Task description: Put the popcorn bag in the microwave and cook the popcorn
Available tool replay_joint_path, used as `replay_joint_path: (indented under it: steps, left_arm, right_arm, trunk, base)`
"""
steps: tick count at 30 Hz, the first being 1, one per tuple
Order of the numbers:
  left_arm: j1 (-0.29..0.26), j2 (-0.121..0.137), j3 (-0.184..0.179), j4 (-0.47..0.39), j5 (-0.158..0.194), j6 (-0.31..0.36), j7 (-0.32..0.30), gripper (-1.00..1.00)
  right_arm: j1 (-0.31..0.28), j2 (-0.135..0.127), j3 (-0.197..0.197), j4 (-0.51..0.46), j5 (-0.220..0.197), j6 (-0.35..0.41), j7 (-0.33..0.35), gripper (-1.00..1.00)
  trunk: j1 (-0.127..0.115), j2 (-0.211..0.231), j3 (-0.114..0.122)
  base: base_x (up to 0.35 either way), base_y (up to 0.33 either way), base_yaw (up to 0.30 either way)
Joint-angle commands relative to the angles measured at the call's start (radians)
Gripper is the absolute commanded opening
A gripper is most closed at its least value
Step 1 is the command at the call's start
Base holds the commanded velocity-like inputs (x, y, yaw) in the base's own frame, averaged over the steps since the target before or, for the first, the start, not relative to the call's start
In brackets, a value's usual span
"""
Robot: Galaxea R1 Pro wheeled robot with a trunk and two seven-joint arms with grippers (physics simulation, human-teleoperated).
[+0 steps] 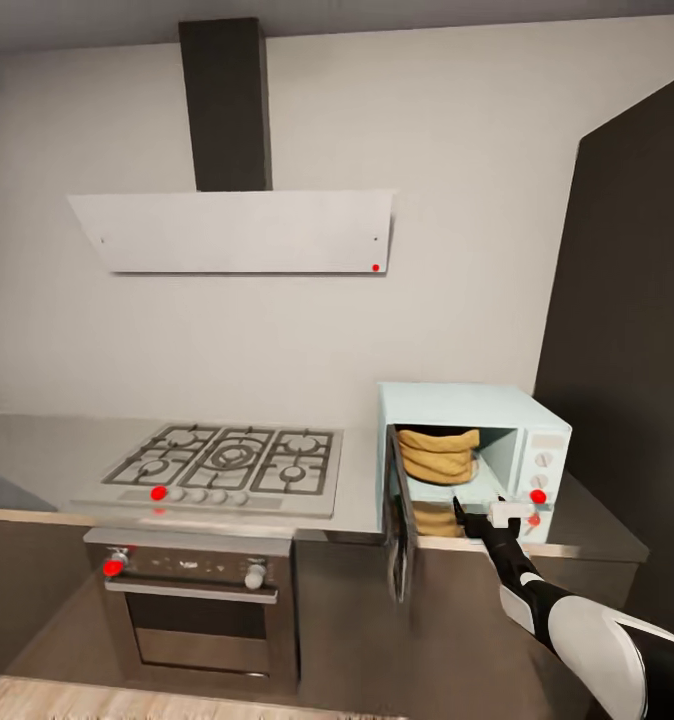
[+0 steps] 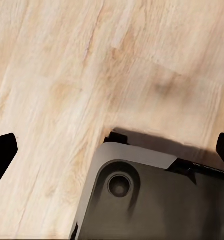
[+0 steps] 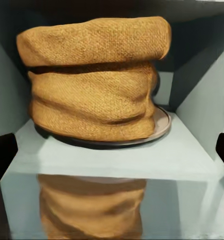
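Inside the microwave point(image 1: 474, 440), on its round turntable plate point(image 3: 161, 122), sits the popcorn bag point(image 3: 94, 80): a squat tan-orange sack with a coarse woven-looking surface, deep horizontal wrinkles and a thick rolled rim folded over its top. Its mouth is hidden from both cameras, so the contents cannot be made out. A glossy surface in front of the pale mint cavity floor mirrors the bag below it. The microwave is a small boxy oven with rounded corners, standing at the right end of the brushed-steel desk point(image 1: 37, 450); its dark-glass door point(image 1: 401, 525) hangs open toward the robot, seen nearly edge-on.

The right gripper point(image 1: 482, 515) hovers at the cavity's front, just short of the bag, with its jaws spread wide and empty; only the dark fingertips point(image 3: 2, 155) show at the edges of the wrist view.

The left gripper point(image 2: 112, 155) points down at a pale wood-grain floor point(image 2: 67, 75) above a dark moulded part of the robot's base point(image 2: 156, 200), its jaws likewise wide apart with nothing between.

Left of the microwave lie a grated gas hob point(image 1: 227, 460) and a steel oven point(image 1: 197, 610).
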Motion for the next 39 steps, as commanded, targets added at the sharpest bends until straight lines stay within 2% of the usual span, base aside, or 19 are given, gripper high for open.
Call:
replay_joint_path:
  steps: [1, 6, 12, 13, 15, 19, 21, 23, 24, 27, 29, 30, 31, 32, 34, 35, 36, 38, 39]
  left_arm:
    - [0.0, 0.0, 0.002, 0.001, 0.0, -0.003, 0.001, 1.0]
    - [0.0, 0.0, 0.002, 0.001, 0.0, -0.003, 0.001, 1.0]
    - [0.0, 0.006, 0.007, 0.001, 0.0, -0.004, 0.001, 1.0]
    - [0.0, 0.008, 0.007, 0.0, 0.0, -0.004, 0.001, 1.0]
    - [0.0, 0.012, 0.008, -0.005, 0.0, -0.004, 0.002, 1.0]
    - [0.0, 0.016, 0.009, -0.033, 0.0, -0.004, 0.002, 1.0]
    - [0.0, 0.012, 0.008, -0.144, 0.0, 0.004, -0.001, 1.0]
    - [0.0, 0.006, 0.008, -0.227, -0.001, 0.001, -0.002, 1.0]
    - [0.0, 0.002, 0.008, -0.315, -0.001, 0.006, -0.001, 1.0]
    - [-0.001, -0.005, 0.007, -0.502, 0.0, 0.029, 0.003, 1.0]
    - [-0.005, -0.011, 0.005, -0.639, 0.0, 0.094, 0.003, 1.0]
    - [-0.008, -0.013, 0.002, -0.719, 0.0, 0.163, 0.002, 1.0]
    - [-0.016, -0.014, 0.0, -0.762, -0.001, 0.212, 0.001, 1.0]
    - [-0.067, -0.019, -0.015, -0.811, -0.001, 0.302, 0.0, 1.0]
    - [-0.195, -0.022, -0.048, -0.796, -0.001, 0.38, -0.001, 1.0]
    - [-0.258, -0.023, -0.056, -0.765, -0.001, 0.395, -0.001, 1.0]
    - [-0.358, -0.027, -0.062, -0.719, -0.001, 0.404, -0.002, 1.0]
    - [-0.461, -0.041, -0.068, -0.66, -0.001, 0.409, -0.003, 1.0]
    - [-0.496, -0.049, -0.076, -0.639, -0.002, 0.409, -0.004, 1.0]
  right_arm:
    - [-0.001, -0.001, -0.009, 0.004, 0.003, -0.005, 0.005, 1.0]
    - [-0.001, -0.001, -0.009, 0.004, 0.003, -0.005, 0.005, 1.0]
    - [0.002, -0.002, -0.009, 0.005, 0.001, 0.004, 0.005, 1.0]
    - [0.018, -0.002, -0.008, 0.005, 0.001, 0.008, 0.004, 1.0]
    - [0.088, -0.003, -0.007, 0.005, 0.001, 0.02, 0.002, 1.0]
    - [0.215, -0.005, -0.007, 0.006, 0.002, 0.122, -0.001, 1.0]
    - [0.304, -0.005, -0.007, 0.007, 0.002, 0.194, -0.002, 1.0]
    - [0.368, -0.005, -0.006, 0.007, 0.002, 0.213, -0.003, 1.0]
    - [0.418, -0.004, -0.005, 0.007, 0.003, 0.22, -0.004, 1.0]
    - [0.496, 0.006, -0.004, 0.007, 0.003, 0.246, -0.003, 1.0]
    - [0.533, 0.02, -0.004, 0.007, 0.004, 0.305, -0.003, 1.0]
    - [0.548, 0.024, -0.004, 0.007, 0.004, 0.36, -0.003, 1.0]
    - [0.557, 0.026, -0.004, 0.007, 0.004, 0.398, -0.002, 1.0]
    - [0.572, 0.027, -0.004, 0.007, 0.004, 0.475, 0.0, 1.0]
    - [0.599, 0.029, -0.004, 0.007, 0.004, 0.548, 0.0, 1.0]
    - [0.617, 0.029, -0.004, 0.007, 0.004, 0.563, 0.0, 1.0]
    - [0.633, 0.031, -0.004, 0.007, 0.004, 0.572, 0.001, 1.0]
    - [0.641, 0.031, -0.004, 0.007, 0.004, 0.577, 0.0, 1.0]
    - [0.642, 0.031, -0.004, 0.007, 0.004, 0.577, -0.001, 1.0]
  trunk:
    - [0.0, -0.001, 0.0]
    - [0.0, -0.001, 0.0]
    - [0.0, -0.001, 0.0]
    - [0.0, -0.001, 0.0]
    - [0.0, -0.001, 0.0]
    - [0.0, -0.001, 0.0]
    - [0.0, -0.001, 0.0]
    - [0.0, -0.001, 0.0]
    - [0.0, -0.001, 0.0]
    - [0.0, -0.001, 0.0]
    - [0.0, -0.001, 0.0]
    - [0.0, -0.001, 0.0]
    - [0.0, -0.001, 0.0]
    - [0.0, -0.001, 0.0]
    - [0.0, -0.001, 0.0]
    - [0.0, -0.001, 0.0]
    - [0.0, -0.001, 0.0]
    - [0.0, -0.001, 0.0]
    - [0.0, -0.001, 0.0]
  base:
    - [-0.342, 0.0, 0.0]
    - [-0.338, 0.0, 0.0]
    - [-0.075, 0.0, 0.0]
    - [-0.007, 0.0, 0.0]
    - [-0.003, 0.0, 0.0]
    - [0.0, 0.0, 0.0]
    - [0.0, 0.0, 0.0]
    - [0.0, 0.0, 0.0]
    - [0.0, 0.0, 0.0]
    - [0.0, 0.0, 0.0]
    - [0.0, 0.0, 0.0]
    - [0.0, 0.0, 0.0]
    - [0.0, 0.0, 0.0]
    - [0.0, 0.0, 0.0]
    - [0.0, 0.0, 0.0]
    - [0.0, 0.0, 0.0]
    - [0.0, 0.0, 0.0]
    - [0.0, 0.0, 0.0]
    - [0.0, 0.0, 0.0]
